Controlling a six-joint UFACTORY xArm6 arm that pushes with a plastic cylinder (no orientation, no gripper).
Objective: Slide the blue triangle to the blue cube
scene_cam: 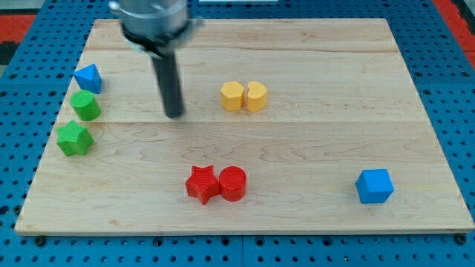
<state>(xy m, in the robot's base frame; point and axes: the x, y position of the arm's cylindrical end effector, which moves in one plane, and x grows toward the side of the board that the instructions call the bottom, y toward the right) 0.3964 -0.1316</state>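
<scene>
The blue triangle (87, 78) lies at the board's left edge, near the view's top left. The blue cube (373, 185) sits far off at the view's bottom right. My tip (174, 114) rests on the board to the right of the blue triangle and a little lower, well apart from it. The rod rises from the tip to the dark arm end at the view's top.
A green cylinder (86, 105) and a green star (74, 139) sit just below the blue triangle. A yellow hexagon (232, 96) and a yellow heart (257, 96) touch at centre. A red star (201, 184) and a red cylinder (233, 183) touch at bottom centre.
</scene>
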